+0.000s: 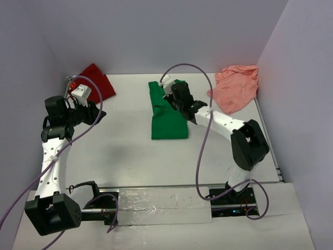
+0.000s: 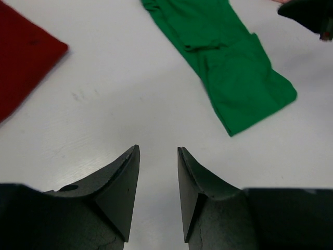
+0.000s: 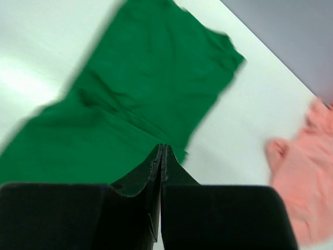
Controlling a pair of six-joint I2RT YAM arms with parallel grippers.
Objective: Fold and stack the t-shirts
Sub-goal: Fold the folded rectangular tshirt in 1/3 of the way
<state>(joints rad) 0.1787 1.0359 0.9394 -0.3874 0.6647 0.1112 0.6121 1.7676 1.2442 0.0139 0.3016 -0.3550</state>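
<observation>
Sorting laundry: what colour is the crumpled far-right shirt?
Salmon pink. The shirt shows best in top external.

The bright green cloth t-shirt [image 1: 167,115] lies flat, folded into a long narrow strip with some creases. Its near part sits directly beneath the right gripper [image 3: 161,151] and the rest stretches ahead of the fingertips. From the left gripper [image 2: 158,151] it lies ahead and to the right. The dark red cloth t-shirt [image 1: 94,81] is a flat, smooth-edged piece ahead and to the left of the left gripper, well apart from the green one. The salmon pink cloth t-shirt [image 1: 237,87] is a crumpled, unfolded heap to the right of the right gripper.
</observation>
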